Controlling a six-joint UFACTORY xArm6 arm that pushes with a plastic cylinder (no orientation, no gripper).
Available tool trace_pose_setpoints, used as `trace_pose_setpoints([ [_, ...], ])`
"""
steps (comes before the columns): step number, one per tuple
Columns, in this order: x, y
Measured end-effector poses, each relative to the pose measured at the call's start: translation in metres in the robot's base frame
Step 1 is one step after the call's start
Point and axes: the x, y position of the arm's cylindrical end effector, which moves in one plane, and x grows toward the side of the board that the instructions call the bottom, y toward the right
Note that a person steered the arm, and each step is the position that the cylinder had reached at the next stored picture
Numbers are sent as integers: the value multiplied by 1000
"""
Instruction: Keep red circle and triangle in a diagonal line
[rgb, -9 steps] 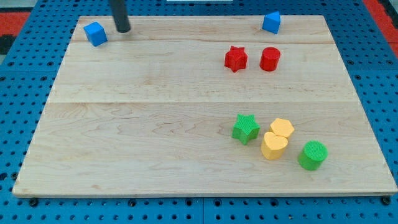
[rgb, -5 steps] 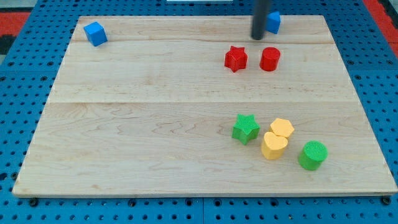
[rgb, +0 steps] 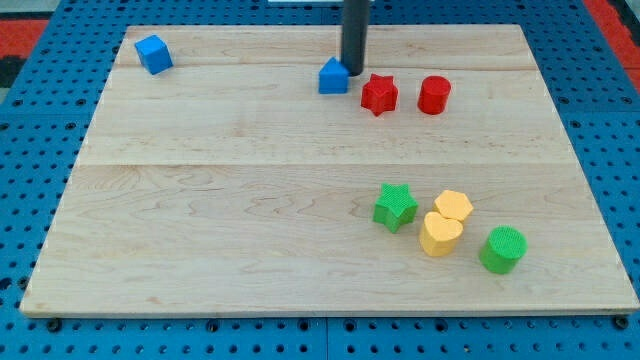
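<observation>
The red circle block (rgb: 434, 95) sits at the upper right of the wooden board (rgb: 200, 200). The blue triangle block (rgb: 333, 76) lies left of the red star (rgb: 378, 94), close to it. My tip (rgb: 352, 69) stands just to the right of the blue triangle, touching or nearly touching its upper right side, and above-left of the red star. The triangle, star and circle sit roughly in a row, the triangle slightly higher.
A blue cube (rgb: 153, 54) sits at the board's top left corner. At the lower right are a green star (rgb: 396, 207), a yellow hexagon (rgb: 453, 207), a yellow heart (rgb: 440, 235) and a green circle (rgb: 502, 249).
My tip swept from the top left to the top right, then back left. The blue triangle has moved from the top right corner down-left to beside the red star.
</observation>
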Motion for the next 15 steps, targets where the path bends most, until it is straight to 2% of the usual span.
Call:
trace_pose_setpoints([
  [2, -11, 10],
  [3, -46, 62],
  [4, -55, 104],
  [5, -48, 172],
  [6, -36, 212],
  [7, 31, 191],
  [8, 68, 159],
  [9, 69, 103],
  [10, 19, 72],
  [11, -5, 88],
  [12, -12, 135],
  [13, -26, 138],
  [14, -28, 88],
  [15, -28, -2],
])
